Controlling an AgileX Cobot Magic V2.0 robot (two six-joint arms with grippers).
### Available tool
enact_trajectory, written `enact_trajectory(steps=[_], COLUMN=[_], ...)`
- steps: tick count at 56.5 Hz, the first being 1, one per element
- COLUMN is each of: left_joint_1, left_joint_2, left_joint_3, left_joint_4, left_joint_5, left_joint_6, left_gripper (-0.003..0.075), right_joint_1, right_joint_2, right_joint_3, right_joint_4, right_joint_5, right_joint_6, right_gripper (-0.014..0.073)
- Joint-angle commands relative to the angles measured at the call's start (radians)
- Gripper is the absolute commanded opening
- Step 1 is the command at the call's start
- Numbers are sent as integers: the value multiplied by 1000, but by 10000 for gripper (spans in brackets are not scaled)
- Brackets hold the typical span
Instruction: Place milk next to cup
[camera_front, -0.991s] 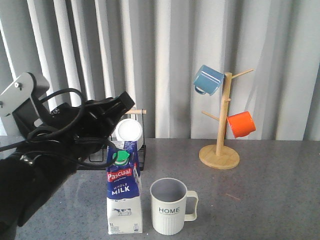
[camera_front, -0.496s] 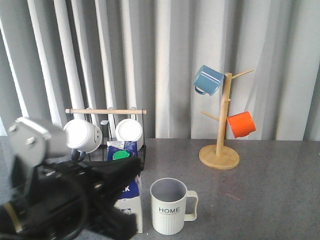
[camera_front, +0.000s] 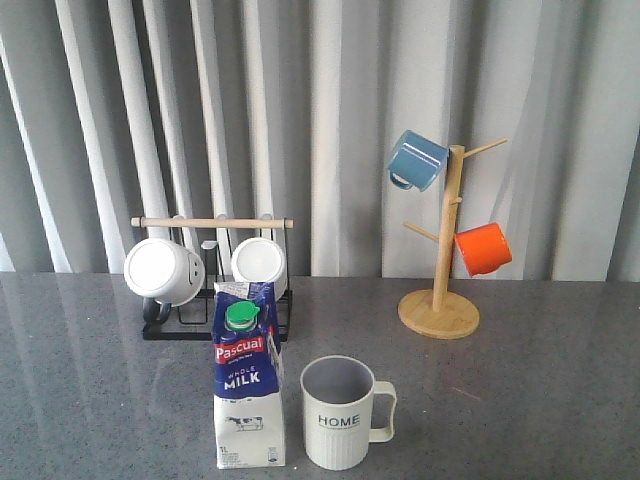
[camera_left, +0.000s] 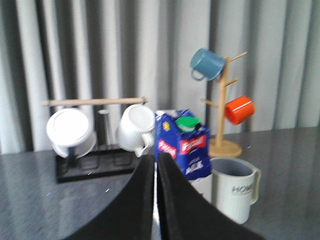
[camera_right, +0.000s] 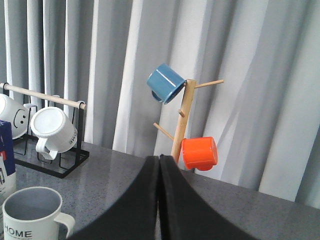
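The milk (camera_front: 248, 385), a white-and-blue carton with a green cap, stands upright on the grey table, just left of the cup (camera_front: 340, 412), a cream ribbed mug lettered "HOME". A narrow gap separates them. Neither arm shows in the front view. In the left wrist view my left gripper (camera_left: 155, 162) is shut and empty, drawn back from the milk (camera_left: 185, 145) and the cup (camera_left: 234, 192). In the right wrist view my right gripper (camera_right: 160, 159) is shut and empty, with the cup (camera_right: 32, 215) low at one side and an edge of the milk (camera_right: 5, 155) beside it.
A black rack (camera_front: 165, 325) with a wooden bar holds two white mugs (camera_front: 160, 270) behind the milk. A wooden mug tree (camera_front: 440, 300) at the back right carries a blue mug (camera_front: 415, 160) and an orange mug (camera_front: 482, 248). A grey curtain hangs behind.
My left arm has drawn back down and out of the front view. The milk stays standing beside the cup with nothing holding it.
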Motion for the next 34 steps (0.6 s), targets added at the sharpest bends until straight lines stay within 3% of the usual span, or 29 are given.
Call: enact_trajectory(steps=[1,13,28,34], left_joint_1=[127,282,291,291], left_joint_2=[-79,-253,-425,-487], left_joint_3=[-10,100,287,291], left_joint_4=[77,145,206,204], left_joint_5=[86,129,67,153], left_joint_6=[-94,-154,-155,-154], left_gripper=[-6,-6,-6,-6], right_joint_1=[-5,-5,-5,-5], right_joint_2=[-2,-2,-2,-2], right_joint_3=[-26,-26,-26,-26], right_joint_4=[-4,-4,-4,-4], right_joint_5=[-71,-71,-71,-71], right_joint_6=[-1,-1,-1,-1], right_gripper=[-8,-8,-8,-8])
